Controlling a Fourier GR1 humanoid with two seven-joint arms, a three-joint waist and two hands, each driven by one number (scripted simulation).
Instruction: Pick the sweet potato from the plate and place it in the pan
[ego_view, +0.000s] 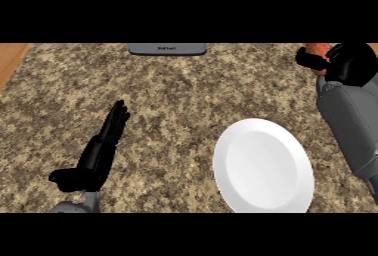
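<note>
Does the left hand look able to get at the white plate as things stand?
Probably yes. The left hand rests open at the lower left, fingers straight, with only bare counter between it and the plate. The right hand is far up at the right edge, out of the way.

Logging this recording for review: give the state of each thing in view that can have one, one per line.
Plate: bare, nothing on it.
Sweet potato: off the plate, held at the far right.
Right hand: curled round the sweet potato.
Left hand: open, fingers straight, resting at lower left.
Grey object at far edge: cut off, cannot tell.
</note>
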